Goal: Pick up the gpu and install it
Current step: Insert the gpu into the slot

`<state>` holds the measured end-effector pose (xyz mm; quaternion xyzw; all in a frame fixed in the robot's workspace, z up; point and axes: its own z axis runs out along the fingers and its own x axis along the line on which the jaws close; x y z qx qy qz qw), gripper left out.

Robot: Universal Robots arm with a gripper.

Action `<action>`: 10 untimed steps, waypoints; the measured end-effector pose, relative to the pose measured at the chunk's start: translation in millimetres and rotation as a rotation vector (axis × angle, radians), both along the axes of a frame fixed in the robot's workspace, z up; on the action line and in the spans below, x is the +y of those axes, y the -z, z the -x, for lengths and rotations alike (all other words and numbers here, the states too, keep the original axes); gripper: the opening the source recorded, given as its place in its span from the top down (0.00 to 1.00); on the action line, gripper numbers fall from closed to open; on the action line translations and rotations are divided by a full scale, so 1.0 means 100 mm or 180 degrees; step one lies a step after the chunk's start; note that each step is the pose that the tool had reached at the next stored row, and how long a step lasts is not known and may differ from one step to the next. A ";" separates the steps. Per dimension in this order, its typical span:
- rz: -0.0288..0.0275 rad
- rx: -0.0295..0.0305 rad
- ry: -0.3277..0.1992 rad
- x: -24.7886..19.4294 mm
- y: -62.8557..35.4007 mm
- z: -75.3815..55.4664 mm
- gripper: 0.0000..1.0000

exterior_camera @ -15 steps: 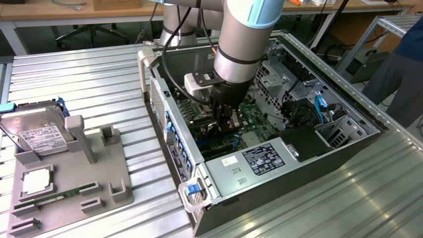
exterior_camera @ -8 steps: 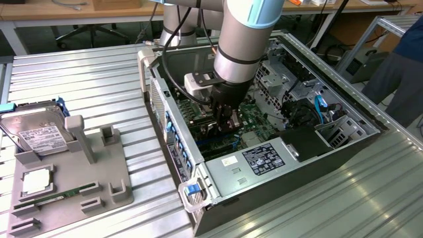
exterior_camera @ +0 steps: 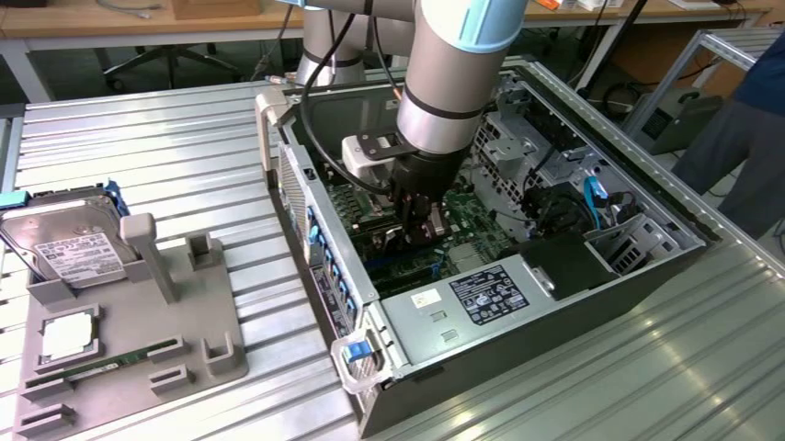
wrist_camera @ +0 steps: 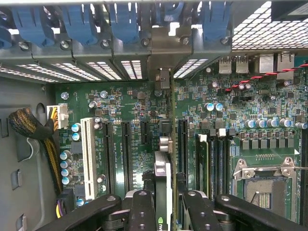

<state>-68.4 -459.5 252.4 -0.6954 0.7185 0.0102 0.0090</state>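
The arm (exterior_camera: 460, 64) reaches down into the open case (exterior_camera: 540, 354), which lies on its side near the middle of the table (exterior_camera: 147, 138). The gripper (exterior_camera: 420, 220) sits low inside the case, over the motherboard (wrist_camera: 231, 110), toward the rear wall.

In the wrist view the gripper's two black fingers (wrist_camera: 141, 211) are set narrow and clamp the gpu (wrist_camera: 162, 175) between them. The card is seen edge-on, upright, and runs straight toward the rear wall's blue latches (wrist_camera: 122, 21). It stands among the black expansion slots, with a long one just beside it on the side of the CPU socket (wrist_camera: 262, 185) and the white slot (wrist_camera: 88, 151) well apart on the other side. I cannot tell whether its lower edge touches a slot. A braided cable bundle (wrist_camera: 33, 127) plugs into the board's edge beyond the white slot.

At the exterior view's left, near the table's near corner, is a grey tray (exterior_camera: 184, 312). The hard drive (exterior_camera: 68, 243) leans at the tray's far end, the CPU (exterior_camera: 68, 335) lies flat below it, and the memory stick (exterior_camera: 105, 366) lies along the near edge. A person (exterior_camera: 748, 138) stands past the table's edge at the exterior view's right.
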 end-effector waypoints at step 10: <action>0.0000 0.0000 0.0000 0.000 0.000 0.00 0.59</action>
